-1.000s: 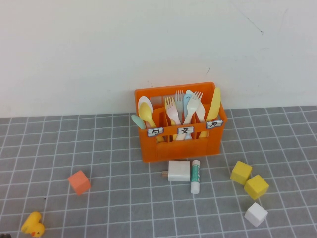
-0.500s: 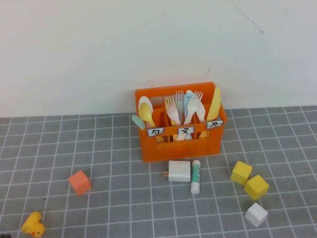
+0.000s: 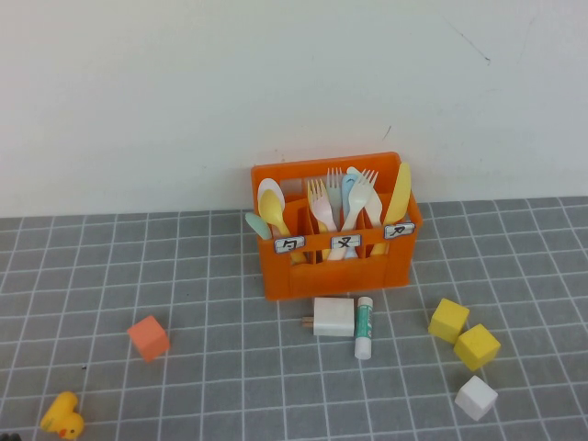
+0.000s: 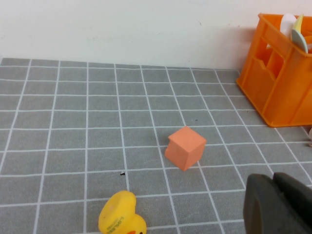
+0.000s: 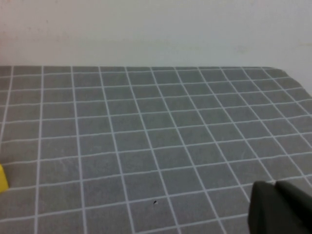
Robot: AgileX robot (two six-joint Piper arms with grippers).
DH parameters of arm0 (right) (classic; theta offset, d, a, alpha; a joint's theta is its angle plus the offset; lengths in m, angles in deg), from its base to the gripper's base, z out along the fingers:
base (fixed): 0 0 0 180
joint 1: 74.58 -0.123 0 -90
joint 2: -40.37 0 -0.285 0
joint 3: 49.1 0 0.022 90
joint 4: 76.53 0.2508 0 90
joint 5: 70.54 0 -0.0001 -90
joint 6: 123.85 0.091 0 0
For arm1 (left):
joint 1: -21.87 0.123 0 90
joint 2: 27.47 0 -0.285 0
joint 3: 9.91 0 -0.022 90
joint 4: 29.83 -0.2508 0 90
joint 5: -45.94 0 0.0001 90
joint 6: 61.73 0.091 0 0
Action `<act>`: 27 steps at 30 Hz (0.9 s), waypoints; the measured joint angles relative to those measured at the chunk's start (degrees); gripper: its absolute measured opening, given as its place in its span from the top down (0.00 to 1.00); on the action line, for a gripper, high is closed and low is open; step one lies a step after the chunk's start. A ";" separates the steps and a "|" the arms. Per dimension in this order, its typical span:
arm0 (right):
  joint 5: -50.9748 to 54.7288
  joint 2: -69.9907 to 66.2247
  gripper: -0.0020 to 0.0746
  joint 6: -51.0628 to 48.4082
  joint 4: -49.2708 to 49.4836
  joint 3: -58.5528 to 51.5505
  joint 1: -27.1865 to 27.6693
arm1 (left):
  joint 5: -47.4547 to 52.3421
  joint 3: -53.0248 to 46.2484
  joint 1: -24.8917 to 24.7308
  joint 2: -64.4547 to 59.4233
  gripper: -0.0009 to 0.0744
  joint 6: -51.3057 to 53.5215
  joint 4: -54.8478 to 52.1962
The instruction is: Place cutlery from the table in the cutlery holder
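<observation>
The pale-yellow plastic spoon (image 3: 272, 211) stands bowl-up in the left compartment of the ribbed orange plastic cutlery holder (image 3: 335, 271), on the matte grey gridded table (image 3: 184, 276). The left gripper (image 4: 278, 204) hangs near an orange cube (image 4: 185, 147), well apart from the spoon; the right gripper (image 5: 280, 207) hovers over bare grid.

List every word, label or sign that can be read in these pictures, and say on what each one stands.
"勺": left white label on the orange cutlery holder.
"叉": middle white label.
"刀": right white label.
Print on the glue stick: too small to read.
White charger: no text visible.
Both tools show only as dark edges in the wrist views, left, right; no markings.
</observation>
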 joint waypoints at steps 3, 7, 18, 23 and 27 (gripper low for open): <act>0.00 0.00 0.98 0.39 -0.13 0.03 -0.78 | 0.00 0.00 0.00 0.00 0.99 0.00 0.00; 0.00 0.00 0.98 0.52 -0.13 0.03 -3.06 | 0.00 0.00 0.00 0.00 0.99 0.13 0.00; 0.12 0.00 0.98 -5.55 1.94 0.13 -3.76 | 0.00 0.00 0.00 0.00 0.99 0.13 0.00; 0.01 0.00 0.98 -5.66 3.14 0.13 -3.76 | 0.00 0.00 0.00 0.00 0.99 0.13 0.00; 0.01 0.00 0.98 -5.66 3.14 0.13 -3.76 | 0.00 0.00 0.00 0.00 0.99 0.13 0.00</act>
